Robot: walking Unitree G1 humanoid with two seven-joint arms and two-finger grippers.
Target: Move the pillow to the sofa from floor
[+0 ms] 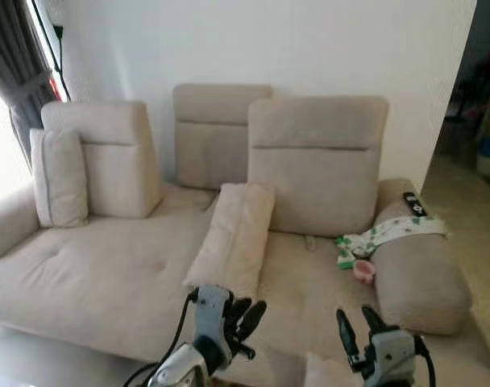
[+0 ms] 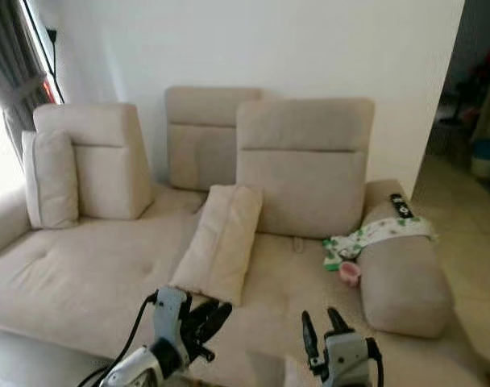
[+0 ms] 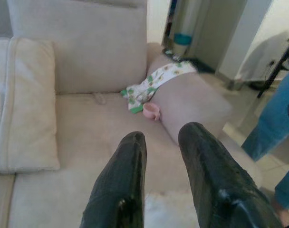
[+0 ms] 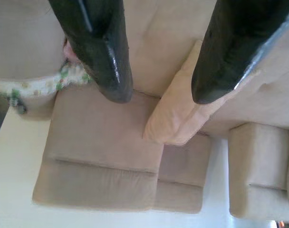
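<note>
Beige sofa [image 1: 108,282] holds pillow [image 1: 233,238], patterned cloth [image 1: 382,235], pink cup [image 1: 363,271].

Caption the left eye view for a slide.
Beige pillow lies on the sofa; both open tools, left and right, hover before it.

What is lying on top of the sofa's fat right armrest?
A green-and-white patterned cloth drapes over the armrest, with a dark remote near its back end. A small pink cup sits on the seat beside it. Whatever lies under the cloth is hidden.
</note>
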